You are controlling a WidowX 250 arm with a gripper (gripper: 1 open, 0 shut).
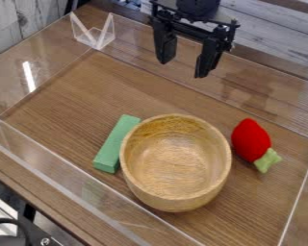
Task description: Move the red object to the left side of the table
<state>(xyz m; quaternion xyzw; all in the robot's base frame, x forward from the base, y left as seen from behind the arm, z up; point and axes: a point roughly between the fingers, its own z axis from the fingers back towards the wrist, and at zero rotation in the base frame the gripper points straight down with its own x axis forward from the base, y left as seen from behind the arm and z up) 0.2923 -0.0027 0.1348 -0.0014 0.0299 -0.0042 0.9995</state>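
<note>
My black two-fingered gripper [187,58] hangs spread wide and empty above the brown wood-grain table [80,96]. The small rounded red strawberry toy [252,139] lies right of the round wooden bowl [176,159]. I judge it light, smooth, possibly slippery; I'd pinch across its red middle.

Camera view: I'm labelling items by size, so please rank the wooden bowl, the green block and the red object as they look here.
1. wooden bowl, clearly largest.
2. green block, long and flat, partly hidden behind the bowl.
3. red object, smallest, though fairly close to the block.
</note>
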